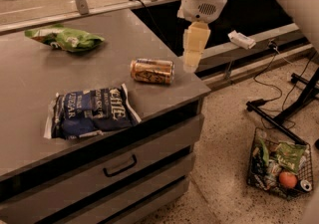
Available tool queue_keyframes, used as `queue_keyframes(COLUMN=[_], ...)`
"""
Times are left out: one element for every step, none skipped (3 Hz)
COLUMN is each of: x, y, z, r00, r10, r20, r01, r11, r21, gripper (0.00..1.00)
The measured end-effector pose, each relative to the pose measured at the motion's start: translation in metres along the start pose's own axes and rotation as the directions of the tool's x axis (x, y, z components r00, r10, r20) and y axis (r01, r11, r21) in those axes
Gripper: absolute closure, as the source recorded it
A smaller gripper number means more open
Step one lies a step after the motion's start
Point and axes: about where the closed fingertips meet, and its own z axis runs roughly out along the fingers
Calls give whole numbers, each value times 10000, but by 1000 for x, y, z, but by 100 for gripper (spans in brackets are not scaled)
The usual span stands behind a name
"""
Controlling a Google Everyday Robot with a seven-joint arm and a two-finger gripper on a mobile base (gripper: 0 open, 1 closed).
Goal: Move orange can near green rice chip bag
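Note:
The orange can (152,70) lies on its side on the grey counter (99,63), near the right front corner. The green rice chip bag (65,38) lies flat at the counter's far left. My gripper (193,48) hangs from the white arm above the counter's right edge, just right of the can and a little above it. It holds nothing.
A dark blue chip bag (92,111) lies near the counter's front edge, left of the can. Drawers with a handle (119,166) sit below. A wire basket (279,170) of items stands on the floor at right, beside cables and a stand leg.

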Motion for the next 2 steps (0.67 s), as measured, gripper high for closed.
queue_keyframes(x=[-22, -32], y=[-4, 1], z=[28, 61], r00=[9997, 9991], r10=[-94, 48], r20=[242, 414], r01=[100, -22], r11=[9996, 9980], r21=[-249, -632], gripper=[0, 0])
